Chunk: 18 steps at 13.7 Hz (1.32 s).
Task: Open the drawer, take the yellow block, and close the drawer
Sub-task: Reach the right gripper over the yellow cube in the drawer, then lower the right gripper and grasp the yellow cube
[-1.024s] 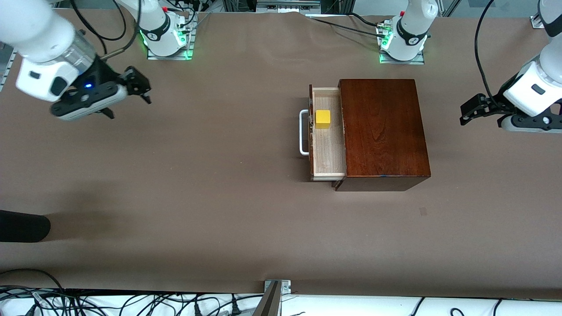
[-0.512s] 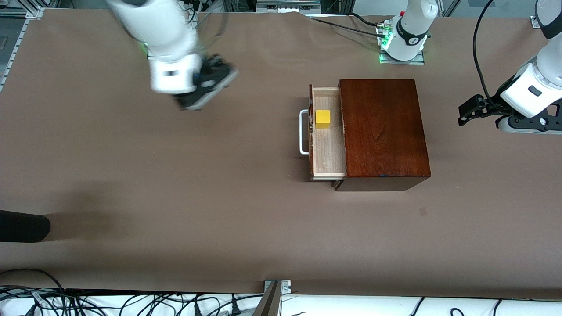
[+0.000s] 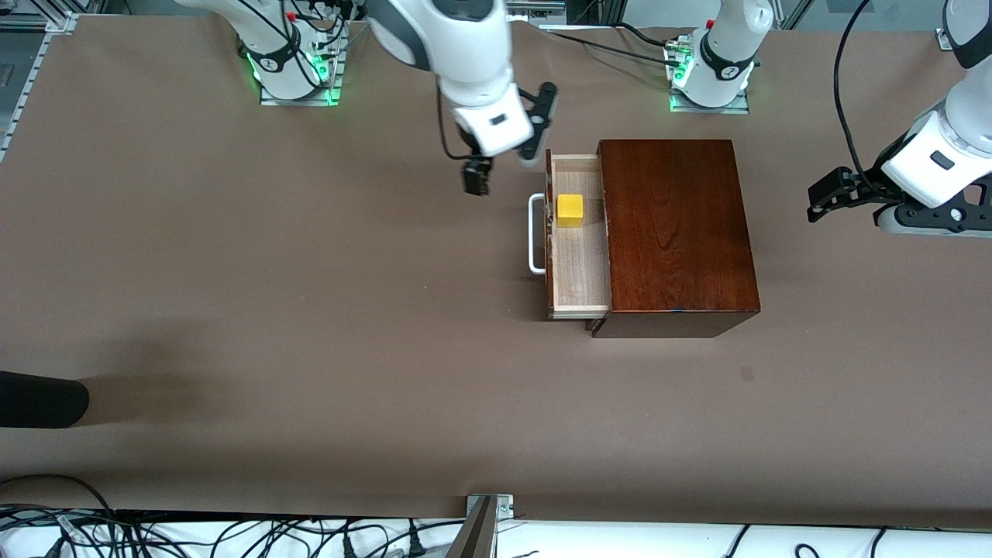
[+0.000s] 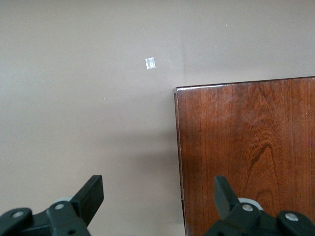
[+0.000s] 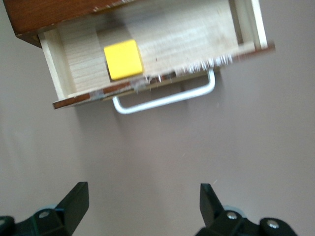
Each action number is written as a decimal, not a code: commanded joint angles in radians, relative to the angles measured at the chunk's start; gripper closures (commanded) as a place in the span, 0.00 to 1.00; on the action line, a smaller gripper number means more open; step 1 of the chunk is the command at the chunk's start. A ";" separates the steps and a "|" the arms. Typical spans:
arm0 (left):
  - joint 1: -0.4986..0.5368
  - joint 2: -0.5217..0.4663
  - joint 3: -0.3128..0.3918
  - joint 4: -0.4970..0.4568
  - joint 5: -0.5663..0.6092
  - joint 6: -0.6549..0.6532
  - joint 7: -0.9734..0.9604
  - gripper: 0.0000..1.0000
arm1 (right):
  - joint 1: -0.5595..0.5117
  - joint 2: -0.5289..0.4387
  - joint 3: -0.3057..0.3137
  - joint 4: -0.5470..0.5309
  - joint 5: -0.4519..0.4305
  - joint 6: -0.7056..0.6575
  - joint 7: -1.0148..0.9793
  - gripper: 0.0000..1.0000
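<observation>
Drawer (image 3: pixel 577 256) of pale light wood, pulled out of the glossy reddish-brown wooden box (image 3: pixel 676 232), holds the small yellow cube (image 3: pixel 570 210) near its white U-shaped handle (image 3: pixel 534 234); its long axis runs nearer-to-farther, front facing the right arm's end. Just beside its handle side the right gripper (image 3: pixel 504 167) hovers over bare brown table (image 3: pixel 310 310), fingers apart. At the box's other end the left gripper (image 4: pixel 158 192) waits, fingers spread.
</observation>
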<state>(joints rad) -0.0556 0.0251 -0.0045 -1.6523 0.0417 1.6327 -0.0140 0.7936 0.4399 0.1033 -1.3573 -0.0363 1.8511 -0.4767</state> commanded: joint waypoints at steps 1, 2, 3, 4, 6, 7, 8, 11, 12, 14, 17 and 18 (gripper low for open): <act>-0.004 -0.008 0.000 -0.003 -0.016 -0.001 0.009 0.00 | 0.047 0.095 -0.008 0.132 -0.034 -0.009 -0.089 0.00; -0.006 -0.008 0.000 -0.001 -0.016 -0.001 0.009 0.00 | 0.062 0.105 -0.010 0.133 -0.046 0.011 -0.089 0.00; -0.006 -0.008 0.000 -0.001 -0.016 -0.001 0.009 0.00 | 0.082 0.118 -0.010 0.133 -0.078 0.035 -0.086 0.00; -0.007 -0.008 0.000 -0.001 -0.014 -0.001 0.009 0.00 | 0.096 0.138 -0.010 0.135 -0.086 0.059 -0.080 0.00; -0.006 -0.008 -0.002 -0.001 -0.016 -0.001 0.009 0.00 | 0.124 0.186 -0.010 0.152 -0.088 0.105 -0.076 0.00; -0.009 -0.008 -0.002 0.000 -0.016 -0.001 0.009 0.00 | 0.136 0.216 -0.011 0.179 -0.091 0.105 -0.076 0.00; -0.007 -0.008 -0.017 0.000 -0.016 -0.001 0.008 0.00 | 0.145 0.253 -0.013 0.214 -0.097 0.103 -0.082 0.00; -0.006 -0.010 -0.025 0.008 -0.016 -0.001 0.003 0.00 | 0.162 0.310 -0.013 0.262 -0.149 0.106 -0.091 0.00; -0.006 -0.008 -0.026 0.011 -0.016 -0.002 0.005 0.00 | 0.165 0.327 -0.013 0.277 -0.152 0.106 -0.102 0.00; -0.007 -0.008 -0.035 0.012 -0.016 -0.001 -0.003 0.00 | 0.177 0.350 -0.013 0.294 -0.166 0.114 -0.105 0.00; -0.007 -0.010 -0.051 0.014 -0.013 -0.002 -0.006 0.00 | 0.177 0.368 -0.013 0.294 -0.166 0.161 -0.100 0.00; -0.004 -0.010 -0.051 0.012 -0.013 -0.007 -0.003 0.00 | 0.177 0.379 -0.014 0.294 -0.168 0.171 -0.099 0.00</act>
<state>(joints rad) -0.0639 0.0224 -0.0536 -1.6479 0.0417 1.6331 -0.0176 0.9602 0.7832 0.0997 -1.1055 -0.1866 2.0092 -0.5650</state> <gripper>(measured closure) 0.000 0.000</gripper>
